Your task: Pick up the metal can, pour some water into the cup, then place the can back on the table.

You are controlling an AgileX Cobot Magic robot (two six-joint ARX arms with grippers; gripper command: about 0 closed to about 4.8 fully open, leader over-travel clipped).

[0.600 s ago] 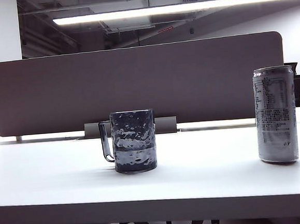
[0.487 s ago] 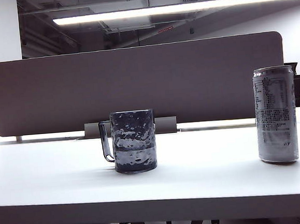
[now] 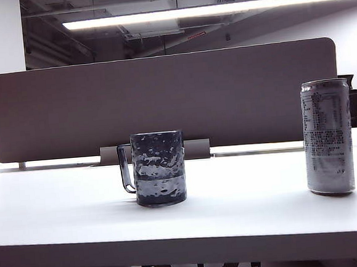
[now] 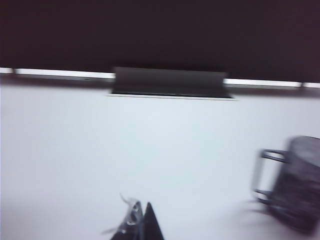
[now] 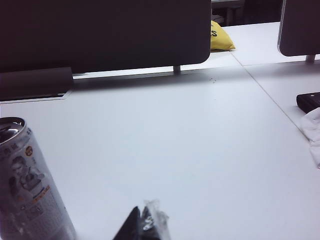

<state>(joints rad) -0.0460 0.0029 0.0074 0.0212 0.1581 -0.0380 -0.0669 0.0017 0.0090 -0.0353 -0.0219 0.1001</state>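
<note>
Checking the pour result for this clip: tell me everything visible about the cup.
The cup is a dark-tinted glass mug with dimpled walls and a thin squarish handle on its left in the exterior view. It stands upright near the middle of the white table, in front of the grey partition, well apart from the can. A band low inside looks like liquid. Nothing touches it but the table; neither gripper is near it in the exterior view.

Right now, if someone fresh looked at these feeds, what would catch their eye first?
The tall silver metal can stands upright at the right of the white table, and the dark dimpled cup sits near the middle, handle pointing left. Behind both runs a wide grey partition panel. Neither arm shows in the exterior view; the left claw and right claw, both shut, appear only in their wrist views, touching nothing.
</note>
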